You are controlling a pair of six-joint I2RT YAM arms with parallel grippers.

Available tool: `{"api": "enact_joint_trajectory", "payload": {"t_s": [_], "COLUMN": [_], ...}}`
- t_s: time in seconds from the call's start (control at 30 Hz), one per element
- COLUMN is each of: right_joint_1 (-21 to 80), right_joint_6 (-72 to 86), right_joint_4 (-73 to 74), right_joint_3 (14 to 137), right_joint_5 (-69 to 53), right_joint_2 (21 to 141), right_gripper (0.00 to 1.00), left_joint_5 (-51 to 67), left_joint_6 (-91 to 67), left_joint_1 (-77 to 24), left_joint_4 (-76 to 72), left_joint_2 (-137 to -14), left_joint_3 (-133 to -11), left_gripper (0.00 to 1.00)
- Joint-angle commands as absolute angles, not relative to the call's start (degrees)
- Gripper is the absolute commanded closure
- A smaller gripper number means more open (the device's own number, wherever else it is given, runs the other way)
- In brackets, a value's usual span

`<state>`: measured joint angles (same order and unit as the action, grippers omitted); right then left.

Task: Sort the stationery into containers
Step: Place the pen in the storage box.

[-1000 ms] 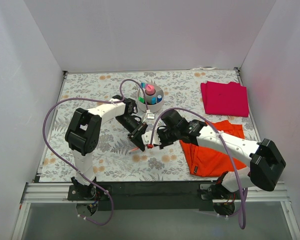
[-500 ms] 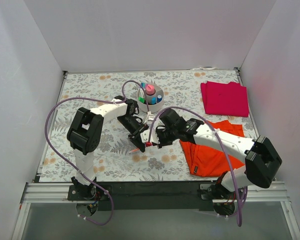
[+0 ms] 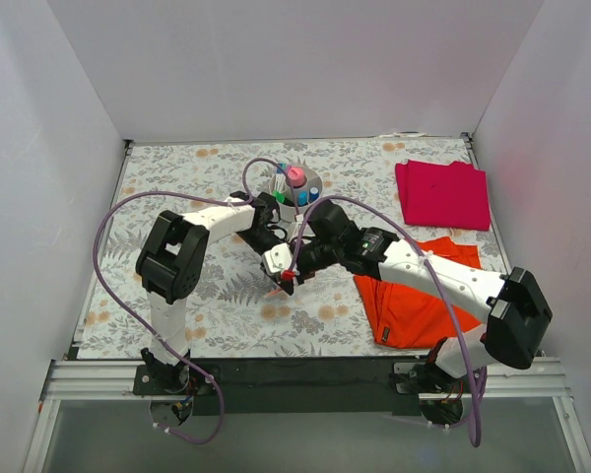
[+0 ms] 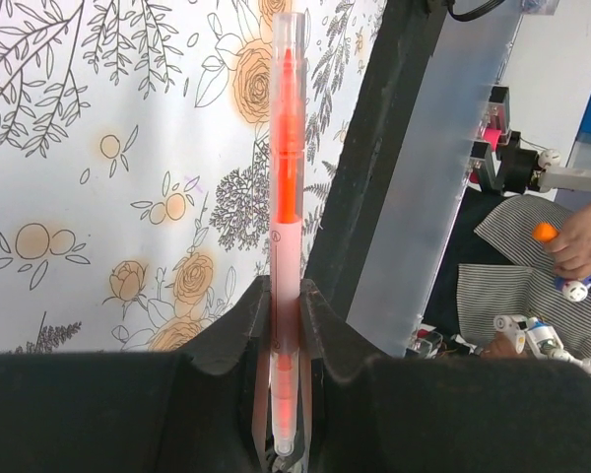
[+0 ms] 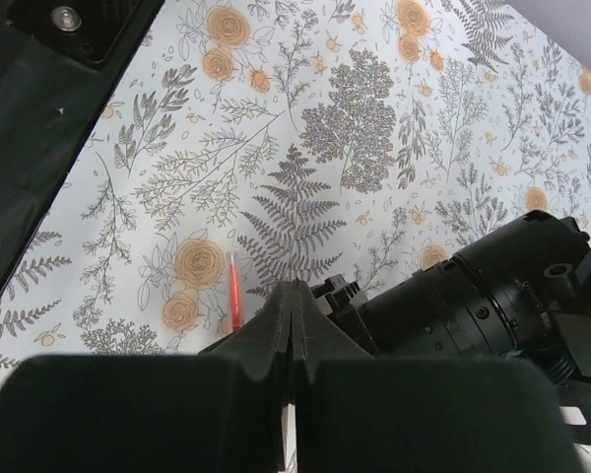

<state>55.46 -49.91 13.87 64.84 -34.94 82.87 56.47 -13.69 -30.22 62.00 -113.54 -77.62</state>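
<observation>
The left end effector is in front of the bowl, just a little way from it. It holds the orange-pink pen. In the left wrist view its two fingers are close together and pinch the pen near one end. The rest of the pen sticks straight out past the fingers, over the flowery worktop. Seen from above, the pen lies nearly in line with the near edge of the worktop.

The right end effector is just beside the left one, also in front of the bowl. In the right wrist view its two fingers are pressed together. The orange tip of the pen shows just left of them, and the black part of the left arm is close on the right.

A pink-capped bottle stands in the bowl.

A magenta cloth lies well to the right of the bowl. An orange cloth lies nearer the front, partly under the right arm.
</observation>
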Motion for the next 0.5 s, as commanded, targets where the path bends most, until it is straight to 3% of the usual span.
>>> {"api": "enact_joint_trajectory", "payload": {"t_s": [0.0, 0.1, 0.13, 0.17, 0.33, 0.37, 0.47], "right_joint_1": [55.1, 53.6, 53.0, 52.3, 51.9, 51.6, 48.6], "right_joint_6": [-49.7, -48.3, -47.8, -47.2, -44.0, -41.8, -24.7], "right_joint_4": [14.6, 18.1, 19.4, 20.0, 22.8, 22.2, 20.6], "right_joint_3": [66.2, 66.2, 65.5, 65.2, 64.1, 64.4, 66.3], "right_joint_5": [-35.2, -31.0, -28.3, -26.4, -13.8, -11.3, -1.6], "right_joint_2": [80.8, 77.9, 76.5, 75.0, 62.7, 61.5, 60.1], "right_gripper": [0.99, 0.99, 0.94, 0.81, 0.47, 0.33, 0.15], "left_joint_5": [57.1, 56.2, 55.6, 55.1, 53.6, 53.4, 52.3], "left_joint_6": [-12.5, -10.5, -10.3, -10.2, -8.0, -8.7, -9.8], "left_joint_1": [-30.5, -30.3, -30.3, -29.9, -28.9, -28.2, -27.7], "left_joint_4": [61.9, 64.8, 65.3, 65.8, 71.0, 70.8, 70.0], "left_joint_2": [-112.9, -111.3, -110.6, -110.0, -108.1, -107.6, -105.5], "left_joint_3": [-78.6, -78.7, -78.7, -78.9, -81.7, -82.0, -85.0], "left_gripper": [1.00, 1.00, 1.00, 1.00, 1.00, 1.00, 1.00]}}
